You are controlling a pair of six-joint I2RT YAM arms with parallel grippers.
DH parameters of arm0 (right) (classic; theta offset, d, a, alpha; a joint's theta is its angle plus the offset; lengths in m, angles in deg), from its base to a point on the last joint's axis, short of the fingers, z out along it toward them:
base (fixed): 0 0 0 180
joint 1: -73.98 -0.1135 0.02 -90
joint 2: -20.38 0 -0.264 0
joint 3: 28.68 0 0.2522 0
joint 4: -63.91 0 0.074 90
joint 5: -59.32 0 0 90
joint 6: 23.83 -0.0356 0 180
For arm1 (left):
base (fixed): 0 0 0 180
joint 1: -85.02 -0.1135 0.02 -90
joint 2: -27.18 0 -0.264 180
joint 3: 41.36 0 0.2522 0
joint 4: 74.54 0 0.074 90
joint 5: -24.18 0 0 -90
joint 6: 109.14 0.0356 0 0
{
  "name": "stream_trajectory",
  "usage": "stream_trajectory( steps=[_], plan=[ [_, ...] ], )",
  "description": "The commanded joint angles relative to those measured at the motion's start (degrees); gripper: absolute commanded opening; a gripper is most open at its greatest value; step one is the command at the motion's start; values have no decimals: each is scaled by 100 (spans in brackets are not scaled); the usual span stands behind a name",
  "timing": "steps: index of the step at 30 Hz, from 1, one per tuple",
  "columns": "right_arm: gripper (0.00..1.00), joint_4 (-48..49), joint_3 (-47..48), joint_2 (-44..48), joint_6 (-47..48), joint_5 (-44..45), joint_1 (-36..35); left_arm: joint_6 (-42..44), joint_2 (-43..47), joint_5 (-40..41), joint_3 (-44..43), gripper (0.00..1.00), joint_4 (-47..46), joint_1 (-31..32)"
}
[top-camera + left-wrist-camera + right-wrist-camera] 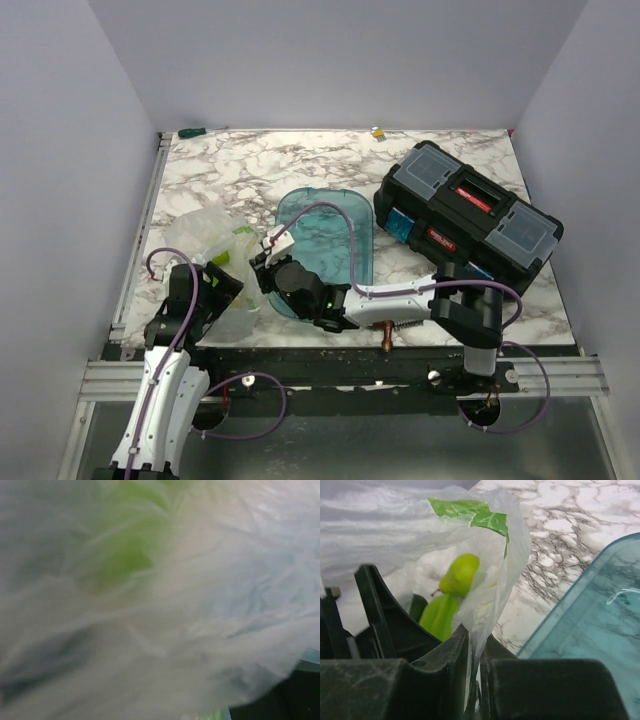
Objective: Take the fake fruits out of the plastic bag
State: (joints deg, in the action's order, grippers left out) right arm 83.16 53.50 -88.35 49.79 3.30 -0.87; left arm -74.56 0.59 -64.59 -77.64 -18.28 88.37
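Two grippers meet at the bag [200, 235], just left of the tray [318, 245].
Left gripper [212, 288] is buried in film, spread wide. Green fruits [459, 574] lie inside: light, hard, glossy, probably slippery. Right gripper [475, 652], nearest the tray, pinches the thin, limp bag edge, a fair hold for tipping them out.
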Motion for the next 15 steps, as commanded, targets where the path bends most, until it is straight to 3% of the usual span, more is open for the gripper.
stream_trajectory(
  steps=[1, 3, 6, 11, 15],
  plan=[
    [19, -61, -309, 273, 828, -686, 213, -197, -98, -337, 84, 99, -448, -50],
    [28, -782, 140, 194, 881, -1420, 441, -225, -77, -350, 13, 99, -433, -46],
    [48, -2185, 1010, 108, 774, -1662, 445, -51, -123, -236, -418, 99, -203, -54],
    [62, -3914, 1612, 533, -607, -1793, 325, 558, -211, -171, -1022, 99, 88, -50],
    [82, -4207, 1624, 926, -626, -1544, -75, 711, -305, -284, -1172, 99, 192, -53]
  ],
)
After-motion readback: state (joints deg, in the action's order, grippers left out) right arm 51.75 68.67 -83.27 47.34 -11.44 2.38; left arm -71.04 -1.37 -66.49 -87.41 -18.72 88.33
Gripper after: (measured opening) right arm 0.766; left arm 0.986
